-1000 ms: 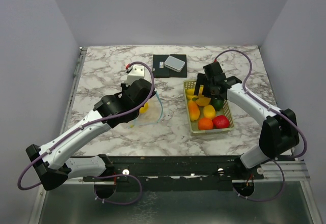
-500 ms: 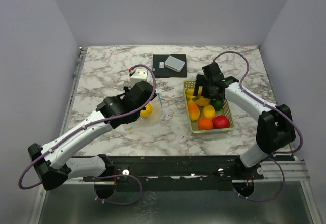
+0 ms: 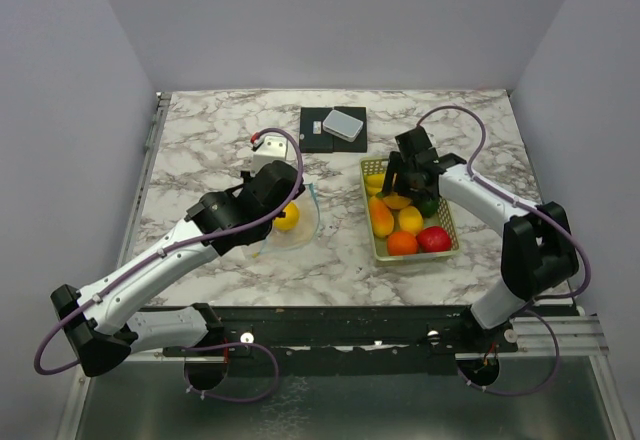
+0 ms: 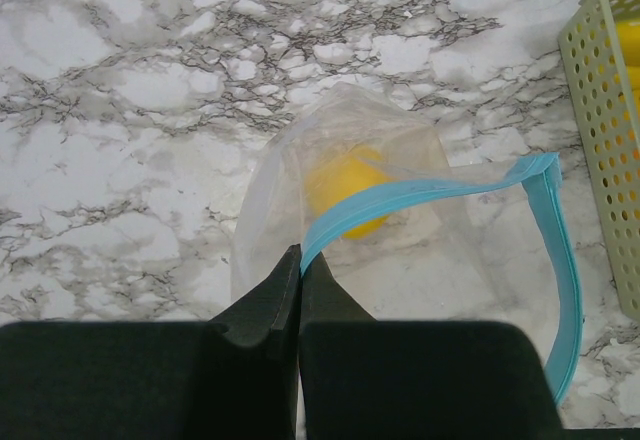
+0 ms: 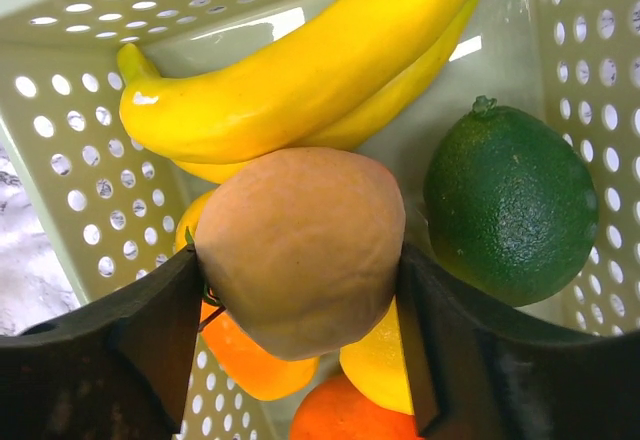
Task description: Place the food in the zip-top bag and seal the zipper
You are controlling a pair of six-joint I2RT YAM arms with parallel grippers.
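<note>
- While the left arm is holding the bag open, the right fingers (image 5: 190, 295) are closing on a peach-coloured fruit (image 5: 300, 245) in the basket (image 5: 80, 160). A second ago they were spread wide above the pile; now one finger is pressing on each side of it.
- That fruit is still lying on the pile, touching the banana bunch (image 5: 300, 60) behind it, so the grasp is looking freshly made and the lift not yet begun.
- One lemon (image 4: 345, 185) is already sitting inside the zip-top bag (image 4: 440, 270), which is lying on the counter (image 4: 120, 80) near the basket's left side.
- The bag is also showing the lemon more fully from above than a second ago, as the left arm has been shifting it slightly.
- The left fingers (image 4: 290, 300) are staying clamped together on one end of the zipper (image 4: 430, 185), and the blue strip is bowing out so the mouth is gaping.
- For the task, a second piece is probably about to travel to the bag, and sealing is looking a long way off.
- Counting the food, I am finding eight pieces, one in the bag and seven in the basket:
  - one banana bunch
  - one peach-coloured fruit
  - one dark green fruit (image 5: 510, 205)
  - one red apple (image 3: 434, 239)
  - one second lemon (image 3: 410, 220)
  - two orange fruits (image 3: 402, 243)
- Around them I am counting one bag, one zipper, one basket and two arms. Further back are sitting one white box (image 3: 268, 147) and one grey block (image 3: 344, 123) on a black pad (image 3: 318, 135).
</note>
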